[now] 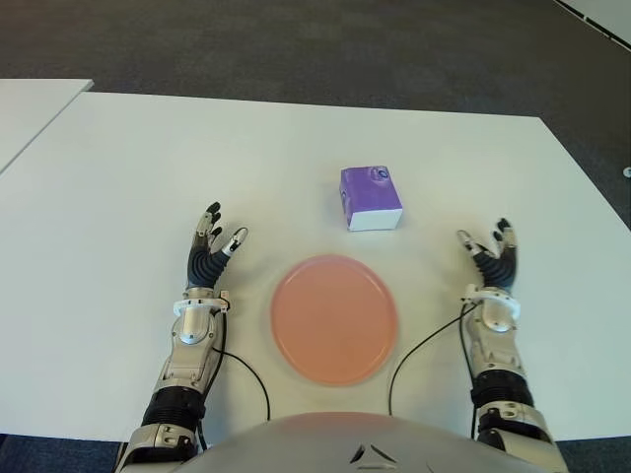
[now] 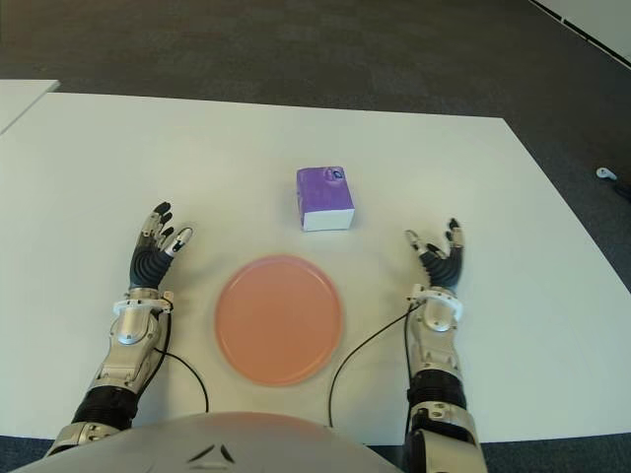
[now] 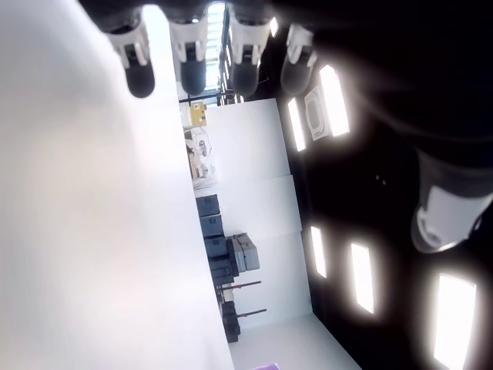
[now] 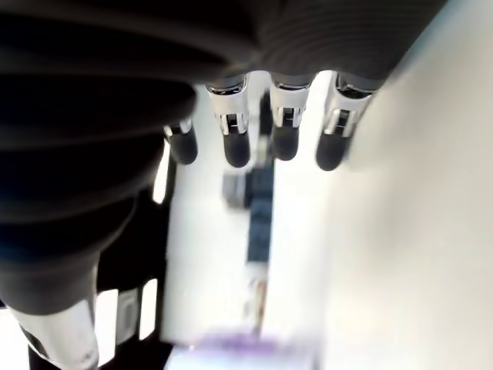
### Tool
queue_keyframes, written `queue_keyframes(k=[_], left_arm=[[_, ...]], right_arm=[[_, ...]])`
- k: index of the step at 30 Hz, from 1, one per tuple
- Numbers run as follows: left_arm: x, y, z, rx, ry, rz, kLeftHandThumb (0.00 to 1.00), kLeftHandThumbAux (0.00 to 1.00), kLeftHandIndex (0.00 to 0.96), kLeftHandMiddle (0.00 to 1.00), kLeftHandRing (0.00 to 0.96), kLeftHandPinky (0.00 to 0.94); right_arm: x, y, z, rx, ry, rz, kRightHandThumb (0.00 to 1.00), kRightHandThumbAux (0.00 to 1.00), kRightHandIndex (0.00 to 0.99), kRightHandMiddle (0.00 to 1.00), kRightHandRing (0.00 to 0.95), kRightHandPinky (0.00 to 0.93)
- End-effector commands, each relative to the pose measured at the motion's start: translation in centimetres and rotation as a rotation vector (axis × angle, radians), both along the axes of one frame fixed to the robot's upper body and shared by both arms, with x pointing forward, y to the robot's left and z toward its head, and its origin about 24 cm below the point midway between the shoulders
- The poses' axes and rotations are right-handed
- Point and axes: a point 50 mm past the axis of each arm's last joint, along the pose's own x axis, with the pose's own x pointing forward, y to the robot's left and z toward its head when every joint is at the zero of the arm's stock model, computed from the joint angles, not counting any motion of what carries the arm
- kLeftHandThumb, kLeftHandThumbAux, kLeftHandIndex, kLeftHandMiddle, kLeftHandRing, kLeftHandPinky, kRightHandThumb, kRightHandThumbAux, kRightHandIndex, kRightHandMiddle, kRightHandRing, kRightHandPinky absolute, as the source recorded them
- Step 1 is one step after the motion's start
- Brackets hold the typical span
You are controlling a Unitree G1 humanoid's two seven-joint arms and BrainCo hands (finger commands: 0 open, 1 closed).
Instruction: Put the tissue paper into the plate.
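A purple and white tissue pack (image 1: 371,198) stands on the white table (image 1: 138,168), just beyond a round orange-pink plate (image 1: 334,317) that holds nothing. My left hand (image 1: 210,248) shows to the left of the plate, fingers spread and holding nothing. My right hand (image 1: 493,253) shows to the right of the plate, also spread with nothing in it, and nearer the tissue pack than the left. In the right wrist view the pack appears as a purple blur (image 4: 243,344) beyond the straight fingers (image 4: 235,139).
A second white table's corner (image 1: 30,108) sits at the far left. Dark carpet (image 1: 296,49) lies beyond the table's far edge. Black cables (image 1: 414,355) run from both wrists toward my body near the front edge.
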Motion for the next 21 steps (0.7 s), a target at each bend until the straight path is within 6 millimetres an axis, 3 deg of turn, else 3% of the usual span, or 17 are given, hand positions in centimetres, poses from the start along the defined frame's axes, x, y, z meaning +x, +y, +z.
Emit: queue_keyframes(k=[1, 7, 9, 11, 21], left_arm=[[-0.6, -0.3, -1.4, -0.007, 0.076, 0.008, 0.0, 0.498, 0.0, 0.0, 0.0, 0.0], [-0.5, -0.4, -1.4, -0.012, 0.076, 0.008, 0.0, 0.492, 0.0, 0.0, 0.0, 0.0], [-0.5, -0.4, -1.4, -0.012, 0.074, 0.009, 0.0, 0.49, 0.0, 0.0, 0.0, 0.0], [-0.5, -0.4, -1.4, -0.011, 0.071, 0.009, 0.0, 0.488, 0.0, 0.0, 0.0, 0.0], [-0.5, -0.5, -1.5, -0.013, 0.074, 0.009, 0.0, 0.486, 0.0, 0.0, 0.0, 0.0]], right_arm=[[-1.8, 1.1, -3.5, 0.081, 0.177, -0.016, 0.152, 0.697, 0.015, 0.034, 0.021, 0.038], [-1.6, 0.9, -2.8, 0.053, 0.157, -0.041, 0.152, 0.697, 0.015, 0.034, 0.021, 0.038], [-0.1, -0.3, 2.2, -0.141, 0.007, -0.197, 0.167, 0.681, 0.011, 0.021, 0.012, 0.023], [0.2, -0.6, 4.6, -0.226, -0.071, -0.267, 0.176, 0.67, 0.005, 0.01, 0.006, 0.011], [0.9, -0.6, 6.1, -0.261, -0.16, -0.212, 0.198, 0.659, 0.0, 0.0, 0.0, 0.0]])
